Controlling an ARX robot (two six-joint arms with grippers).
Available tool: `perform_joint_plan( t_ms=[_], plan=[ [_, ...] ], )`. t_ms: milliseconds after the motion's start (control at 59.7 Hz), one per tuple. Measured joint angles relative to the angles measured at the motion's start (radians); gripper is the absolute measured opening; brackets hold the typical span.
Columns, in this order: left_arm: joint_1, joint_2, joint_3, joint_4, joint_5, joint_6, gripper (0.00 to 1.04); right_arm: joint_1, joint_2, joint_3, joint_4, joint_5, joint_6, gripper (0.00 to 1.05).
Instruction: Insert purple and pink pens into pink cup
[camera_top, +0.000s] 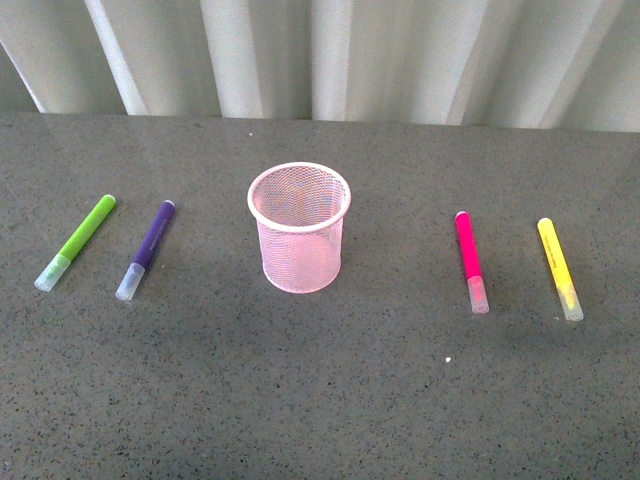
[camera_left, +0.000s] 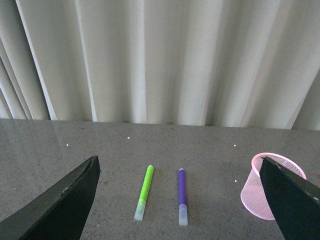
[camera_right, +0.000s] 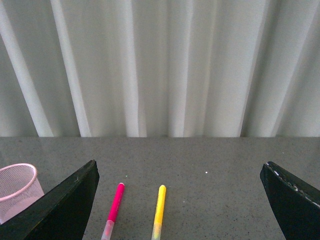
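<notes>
Lying flat, purple pen (camera_top: 146, 250) and pink pen (camera_top: 470, 260) show clear caps (camera_top: 127, 285).

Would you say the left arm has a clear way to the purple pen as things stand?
Probably yes: the left gripper is open, and the purple pen lies flat ahead of it, apart from the green pen and the pink cup, with nothing over it.
</notes>
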Motion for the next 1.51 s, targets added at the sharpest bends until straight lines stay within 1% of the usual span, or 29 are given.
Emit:
perform_joint_plan(
  t_ms=[1458,1492,1508],
  plan=[
    [0.0,0.0,0.0,0.0,0.0,0.0,0.98,0.0,0.0,0.0,0.0,0.0,0.0,0.98],
    [-0.005,0.005,0.001,-0.004,-0.023,-0.004,0.98,0.0,0.0,0.0,0.0,0.0,0.0,0.98],
    [-0.026,0.024,0.01,-0.033,-0.094,-0.036,0.98,0.0,0.0,0.0,0.0,0.0,0.0,0.98]
  ],
)
